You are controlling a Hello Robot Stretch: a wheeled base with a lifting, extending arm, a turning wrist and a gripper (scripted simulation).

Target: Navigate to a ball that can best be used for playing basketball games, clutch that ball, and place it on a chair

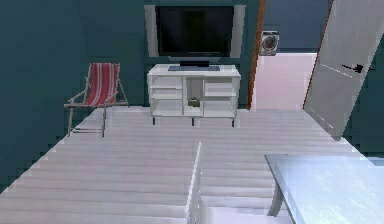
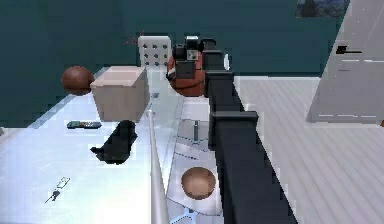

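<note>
Though stretched far out at the end of the dark arm, gives no sign of its state: cannot tell of the gripper whether holding anything. Right at the gripper, just under its dark body, a reddish-orange basketball with dark lines, pale counter behind and below it; cannot tell whether touching. Just beside the gripper, toward the arm side view's left, an upright white panel with dark dots. Farther that way from the gripper, a cardboard box standing on the counter, and past the box a dark brown ball, well apart from the gripper. Nearer than the gripper, back along the arm: a black crumpled lump lying on the counter, a dark remote near it, and a lighter tan ball just beside the arm's left edge, low in the view. Well apart from the gripper toward the arm side view's right, a pale door over plank floor. In the forward view, at the left by the teal wall, a folding chair with red striped cloth; near it a white stand bearing a TV.
</note>
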